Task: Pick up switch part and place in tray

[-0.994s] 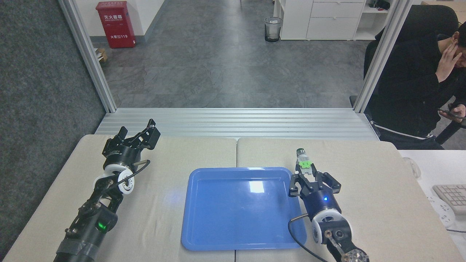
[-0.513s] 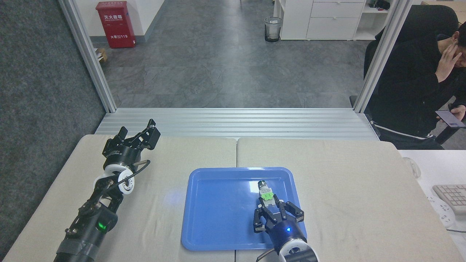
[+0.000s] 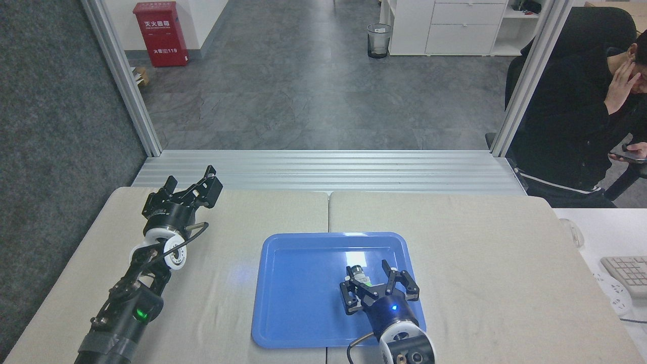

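Note:
The blue tray [image 3: 303, 323] lies at the middle of the table. The switch part [image 3: 360, 275], whitish with a dark-tipped silvery end, lies inside the tray's right half; its green piece is mostly hidden. My right gripper [image 3: 367, 276] hovers low over it, open, with one finger on each side of the part and a visible gap. At the table's far left my left gripper [image 3: 192, 183] rests open with nothing in it, well away from the tray.
A person in black sits beyond the table's far right corner, holding a phone [image 3: 627, 157]. A keyboard [image 3: 627, 270] and a mouse [image 3: 572, 231] lie on a white desk at the right. An aluminium rail [image 3: 328, 169] borders the table's far edge.
My right gripper carried the switch part from beyond the tray's far right corner to over the tray's right half, then spread its fingers; the part now lies in the tray. The left arm stayed still.

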### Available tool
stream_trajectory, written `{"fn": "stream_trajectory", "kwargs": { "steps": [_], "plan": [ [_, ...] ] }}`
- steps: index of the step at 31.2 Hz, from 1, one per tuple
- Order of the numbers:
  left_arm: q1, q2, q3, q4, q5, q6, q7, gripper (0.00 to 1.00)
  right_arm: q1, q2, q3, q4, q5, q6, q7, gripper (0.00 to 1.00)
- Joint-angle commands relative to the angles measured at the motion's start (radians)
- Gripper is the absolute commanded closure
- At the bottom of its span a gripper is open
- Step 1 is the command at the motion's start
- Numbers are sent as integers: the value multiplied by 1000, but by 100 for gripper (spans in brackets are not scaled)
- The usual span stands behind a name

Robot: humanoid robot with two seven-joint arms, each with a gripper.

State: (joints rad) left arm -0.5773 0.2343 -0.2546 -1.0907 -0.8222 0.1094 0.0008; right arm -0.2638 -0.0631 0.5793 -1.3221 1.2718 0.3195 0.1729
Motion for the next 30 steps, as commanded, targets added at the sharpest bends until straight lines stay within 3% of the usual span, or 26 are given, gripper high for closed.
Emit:
{"fn": "stream_trajectory", "kwargs": {
  "steps": [1,7,11,14,17,21,30],
  "plan": [
    [0,0,0,0,0,0,-1,0,-175,54,-229,56,-22,-7,-56,0],
    [0,0,0,0,0,0,-1,0,-307,-92,-286,158,-35,-31,-209,0],
    [-1,0,0,0,0,0,1,0,-350,-158,-297,193,-106,-92,-223,0],
    [-1,0,0,0,0,0,-1,0,-364,-280,-299,233,-160,-204,-223,0],
    [1,0,0,0,0,0,1,0,-371,-362,-289,277,-161,-286,-196,0],
    [-1,0,0,0,0,0,1,0,-382,-377,-297,310,-164,-301,-110,0],
    [1,-1,0,0,0,0,1,0,-385,-374,-302,311,-170,-301,-116,0]
  ]
}}
